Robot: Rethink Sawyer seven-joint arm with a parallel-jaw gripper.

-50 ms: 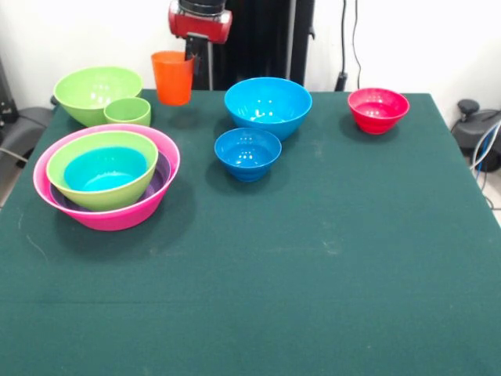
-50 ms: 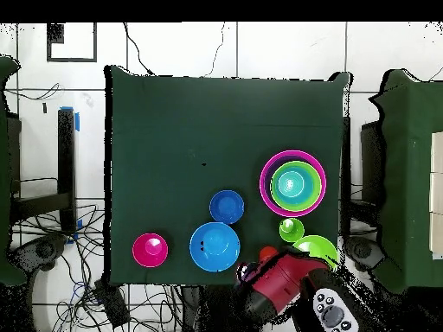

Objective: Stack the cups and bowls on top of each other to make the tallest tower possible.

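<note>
orange cup [image 1: 173,77] at gripper [image 1: 190,56], overhead hidden

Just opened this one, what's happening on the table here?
The robot's gripper holds the orange cup up near the table's edge. A started tower holds purple, lime green and blue bowls nested in the pink bowl. The other bowls and the light green cup sit loose.

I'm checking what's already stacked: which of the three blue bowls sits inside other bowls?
The glossy turquoise-blue plastic bowl, nested in the lime green bowl within the pink bowl. The other two blue bowls stand alone.
</note>
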